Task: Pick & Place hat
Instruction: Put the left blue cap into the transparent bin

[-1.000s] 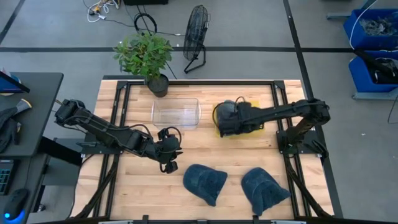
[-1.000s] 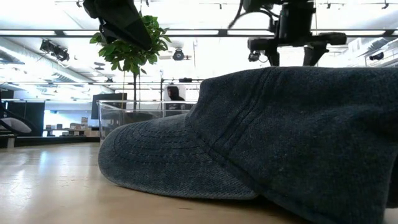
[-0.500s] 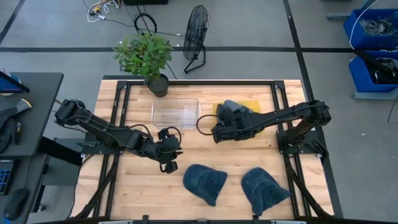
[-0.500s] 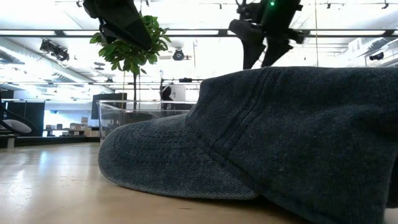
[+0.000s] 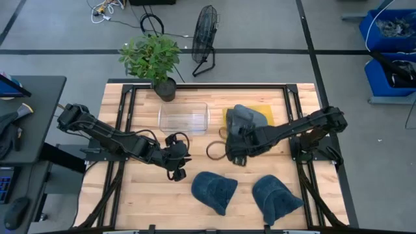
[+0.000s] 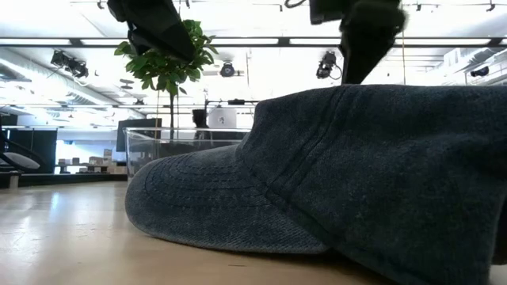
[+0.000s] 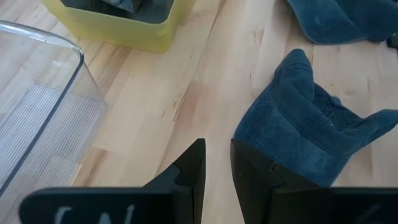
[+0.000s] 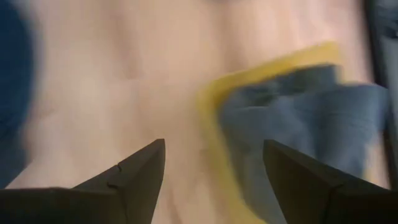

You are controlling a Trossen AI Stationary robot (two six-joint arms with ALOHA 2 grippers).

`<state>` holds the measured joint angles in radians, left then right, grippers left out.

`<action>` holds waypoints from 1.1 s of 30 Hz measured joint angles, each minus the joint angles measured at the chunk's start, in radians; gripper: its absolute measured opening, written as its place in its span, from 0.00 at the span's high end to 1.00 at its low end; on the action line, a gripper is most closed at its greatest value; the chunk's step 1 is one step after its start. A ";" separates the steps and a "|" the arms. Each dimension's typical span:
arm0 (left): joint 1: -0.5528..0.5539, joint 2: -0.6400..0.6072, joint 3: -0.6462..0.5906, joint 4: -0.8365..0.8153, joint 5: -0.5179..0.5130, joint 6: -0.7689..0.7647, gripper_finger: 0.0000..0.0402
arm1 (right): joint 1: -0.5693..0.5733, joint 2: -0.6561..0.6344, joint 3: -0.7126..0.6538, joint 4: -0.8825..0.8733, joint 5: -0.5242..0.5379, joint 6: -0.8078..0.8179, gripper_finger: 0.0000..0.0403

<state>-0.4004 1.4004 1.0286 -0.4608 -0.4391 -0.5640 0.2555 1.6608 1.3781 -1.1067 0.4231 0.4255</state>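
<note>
The right tool (image 5: 233, 156) hangs over bare tabletop (image 5: 201, 166) with its fingers spread wide and nothing between them; the right wrist view shows wood and the yellow bin's edge in the gap. Just behind it, toward the back edge, sits the yellow bin (image 5: 263, 112) with one hat (image 5: 246, 117) already in it. Ahead of the tool, toward the front edge, lie two more denim hats: the near hat (image 5: 214, 190) close by and the far hat (image 5: 275, 197) off to the side, both flat on the wood.

The step in hand looks like the reach for the next hat. To do it well, I would keep the fingers fully apart on the way, come down over the crown of the near hat rather than its stiff brim, and pinch a fold of cloth that will not slip. Soft denim may sag, so lift high enough to clear the bin wall.

Farthest off, the left tool (image 7: 216, 163) waits raised near the clear bin (image 5: 184, 117), its fingers nearly together and holding nothing.
</note>
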 joint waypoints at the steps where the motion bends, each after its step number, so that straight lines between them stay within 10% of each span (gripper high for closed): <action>1: 0.001 0.000 0.000 0.003 0.000 0.000 0.81 | 0.017 0.000 0.000 0.009 -0.028 -0.034 0.32; 24: -0.022 0.000 0.000 -0.002 0.040 -0.079 0.80 | 0.087 0.001 0.000 0.266 -0.146 -0.190 0.32; 33: -0.042 0.065 0.000 0.090 0.100 -0.059 0.65 | 0.086 0.001 0.000 0.298 -0.192 -0.183 0.32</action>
<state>-0.4419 1.4652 1.0286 -0.3703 -0.3387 -0.6233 0.3416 1.6619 1.3781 -0.8084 0.2310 0.2424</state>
